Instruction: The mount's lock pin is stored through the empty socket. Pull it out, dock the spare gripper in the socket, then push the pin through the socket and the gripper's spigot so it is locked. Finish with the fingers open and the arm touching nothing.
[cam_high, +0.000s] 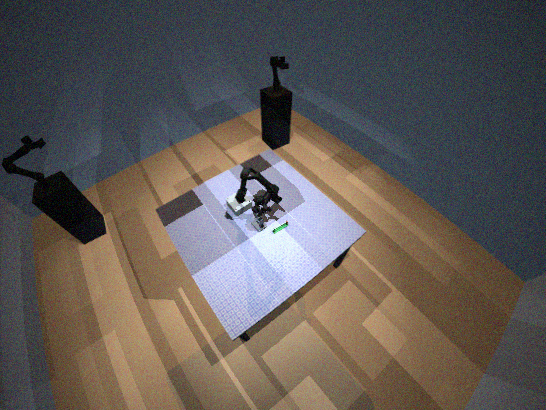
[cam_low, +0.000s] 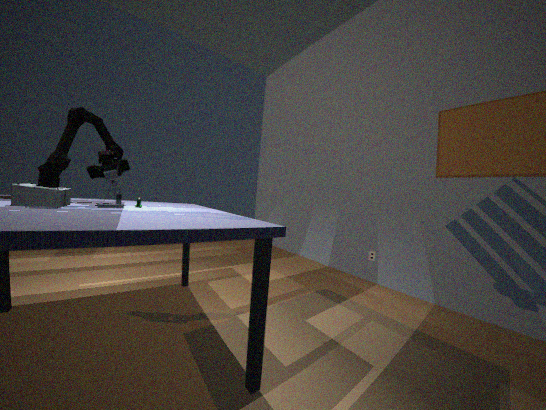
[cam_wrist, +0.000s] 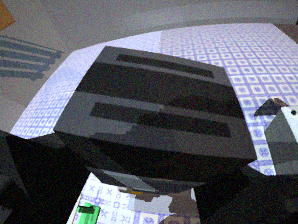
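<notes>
My gripper (cam_high: 260, 198) (cam_low: 108, 169) (cam_wrist: 149, 130) is open and empty; the dark slotted block (cam_wrist: 162, 107) that fills the middle of the wrist view is its own body. My empty gripper is above the table, close over the small grey mount (cam_high: 258, 225) (cam_low: 119, 198). Whether the spare gripper's spigot touches or enters the socket cannot be told; the block hides that area in the wrist view. The green lock pin (cam_high: 280, 228) (cam_low: 138, 203) (cam_wrist: 89, 215) is out of the socket, beside the mount on the patterned table, apart from my fingers.
The arm's pale base box (cam_high: 238, 204) (cam_low: 40, 195) (cam_wrist: 284, 142) stands on the table (cam_high: 225, 295) (cam_low: 200, 220) behind the mount. Two black pedestals (cam_high: 276, 117) (cam_high: 70, 210) with other arms stand on the floor, away from the table. Hard shadows cross the table top.
</notes>
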